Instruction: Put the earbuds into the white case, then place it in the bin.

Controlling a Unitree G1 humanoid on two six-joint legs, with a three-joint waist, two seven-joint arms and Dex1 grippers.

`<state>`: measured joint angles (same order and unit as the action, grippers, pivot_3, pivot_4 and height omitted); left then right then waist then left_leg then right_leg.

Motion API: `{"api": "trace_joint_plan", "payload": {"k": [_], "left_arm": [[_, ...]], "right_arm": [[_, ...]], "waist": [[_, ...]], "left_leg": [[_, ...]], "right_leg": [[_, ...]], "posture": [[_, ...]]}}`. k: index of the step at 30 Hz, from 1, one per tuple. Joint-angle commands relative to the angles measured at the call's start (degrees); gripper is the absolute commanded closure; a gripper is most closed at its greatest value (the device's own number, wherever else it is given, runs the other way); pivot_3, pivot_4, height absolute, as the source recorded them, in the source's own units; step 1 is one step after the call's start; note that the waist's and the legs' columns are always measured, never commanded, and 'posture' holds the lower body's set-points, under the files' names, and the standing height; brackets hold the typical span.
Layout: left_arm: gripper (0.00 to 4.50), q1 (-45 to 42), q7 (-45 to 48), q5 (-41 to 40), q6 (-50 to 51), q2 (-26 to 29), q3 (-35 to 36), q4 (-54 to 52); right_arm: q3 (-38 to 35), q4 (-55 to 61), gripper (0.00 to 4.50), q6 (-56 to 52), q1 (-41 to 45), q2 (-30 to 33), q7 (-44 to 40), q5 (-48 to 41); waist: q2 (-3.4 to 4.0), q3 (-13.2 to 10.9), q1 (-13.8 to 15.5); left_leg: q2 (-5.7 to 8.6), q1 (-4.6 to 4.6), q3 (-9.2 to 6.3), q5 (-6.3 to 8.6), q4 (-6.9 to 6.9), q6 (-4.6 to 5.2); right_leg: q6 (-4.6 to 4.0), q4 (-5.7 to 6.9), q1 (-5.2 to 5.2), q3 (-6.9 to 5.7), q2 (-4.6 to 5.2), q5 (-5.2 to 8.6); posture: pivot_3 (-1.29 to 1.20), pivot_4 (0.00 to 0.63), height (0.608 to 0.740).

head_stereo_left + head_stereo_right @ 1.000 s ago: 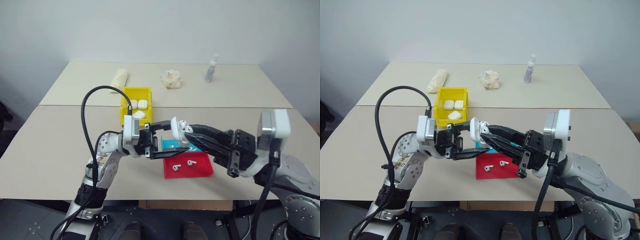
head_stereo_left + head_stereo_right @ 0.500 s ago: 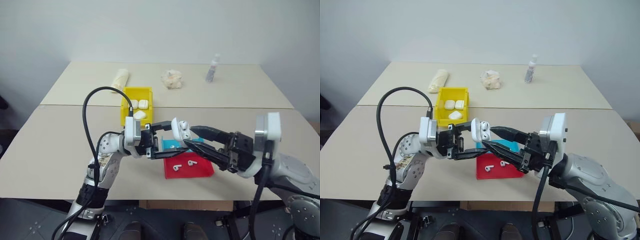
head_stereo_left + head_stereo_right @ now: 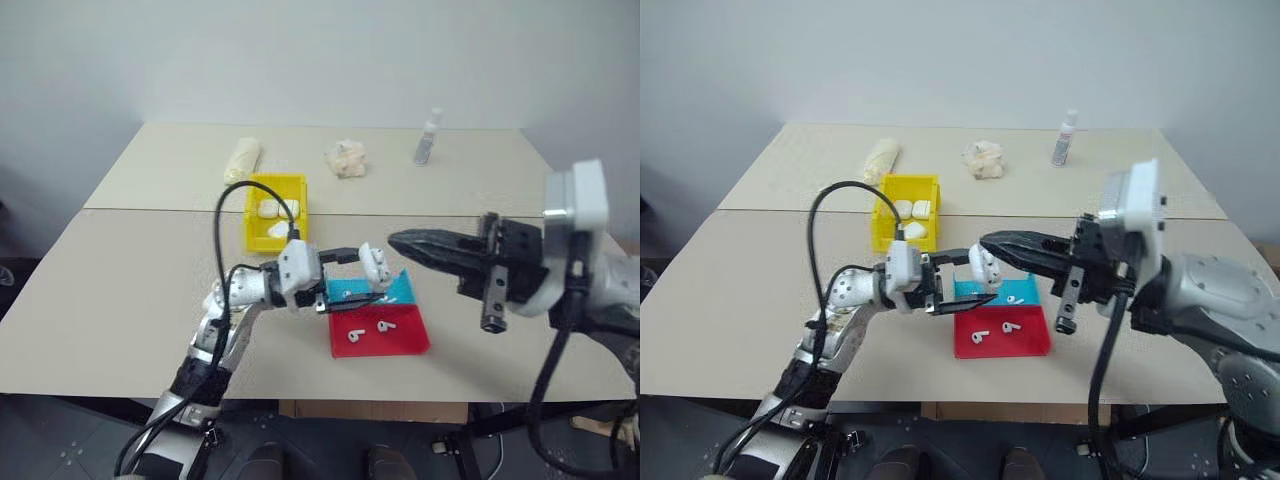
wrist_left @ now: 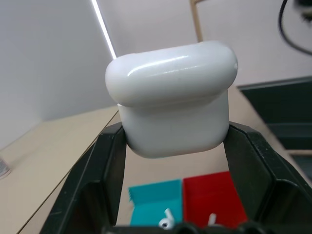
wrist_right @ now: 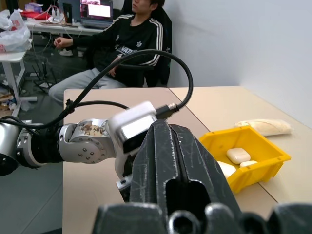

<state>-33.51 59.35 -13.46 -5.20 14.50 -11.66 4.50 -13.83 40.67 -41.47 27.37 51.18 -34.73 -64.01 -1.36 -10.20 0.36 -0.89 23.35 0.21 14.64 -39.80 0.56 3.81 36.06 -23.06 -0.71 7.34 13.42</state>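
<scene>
The left gripper (image 3: 345, 282) has its jaws clamped on the small glossy white plastic earbud case (image 3: 375, 265), lid open, up above the shallow blue tray (image 3: 385, 292). The right gripper (image 3: 400, 243) hangs beside it, jaws squeezed together, holding nothing.

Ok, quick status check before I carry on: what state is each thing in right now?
white case: lid open, held off the table between the left gripper's jaws.
left gripper: shut on the case.
right gripper: jaws shut, holding nothing, apart from the case.
yellow bin: upright, cases already inside.
red tray: two loose earbuds lying in it.
blue tray: at least one earbud in it.
bottle: standing upright.
</scene>
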Motion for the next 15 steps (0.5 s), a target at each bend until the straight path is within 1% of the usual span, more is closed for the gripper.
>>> {"api": "trace_joint_plan", "payload": {"k": [1, 4, 6, 11, 15], "left_arm": [[1.76, -2.0, -2.9, 2.3, 1.1, -0.1, -0.9, -1.5], [1.76, -2.7, -7.3, 4.5, 4.8, -1.2, -1.4, -2.9], [1.76, -2.6, -9.3, 4.3, 6.6, -2.0, -0.9, -4.3], [1.76, -0.5, -7.1, 1.4, 5.4, -0.5, 0.2, -7.2], [1.76, 0.6, -6.0, -0.6, 4.5, -0.4, 0.5, -8.1]], "right_arm": [[3.8, 1.5, 4.45, -1.0, 2.5, 1.8, -0.1, 3.5], [7.5, 2.2, 4.45, -1.2, 3.6, 1.7, 0.3, 6.6], [10.0, 2.5, 4.45, -1.7, 3.6, 1.9, 0.6, 9.6], [14.0, 2.5, 4.45, -0.7, 3.2, 1.0, 0.8, 16.5], [15.0, 1.9, 4.45, -0.8, 3.6, 0.2, 0.8, 19.9]], "waist": [[0.0, 0.0, 0.1], [0.0, 0.0, 0.2], [0.0, 0.0, 0.2], [0.0, 0.0, 0.2], [0.0, 0.0, 0.2]], "left_leg": [[-0.01, 0.03, 0.0, 0.0, 0.0, 0.0], [0.0, 0.07, 0.0, 0.0, -0.02, 0.0], [0.0, 0.06, 0.0, 0.0, -0.04, 0.0], [-0.01, 0.09, 0.0, 0.0, -0.03, 0.0], [-0.01, 0.08, 0.0, 0.0, -0.03, 0.0]], "right_leg": [[0.0, -0.01, -0.02, -0.01, 0.0, 0.0], [0.0, -0.01, -0.04, 0.0, 0.0, 0.0], [0.01, 0.01, -0.04, -0.01, 0.0, -0.01], [0.01, 0.01, -0.09, 0.0, 0.0, -0.01], [0.01, 0.03, -0.09, 0.0, 0.0, -0.01]], "posture": [[0.0, 0.15, 0.74], [0.0, 0.15, 0.74], [0.0, 0.15, 0.74], [0.0, 0.15, 0.74], [0.0, 0.15, 0.74]]}}
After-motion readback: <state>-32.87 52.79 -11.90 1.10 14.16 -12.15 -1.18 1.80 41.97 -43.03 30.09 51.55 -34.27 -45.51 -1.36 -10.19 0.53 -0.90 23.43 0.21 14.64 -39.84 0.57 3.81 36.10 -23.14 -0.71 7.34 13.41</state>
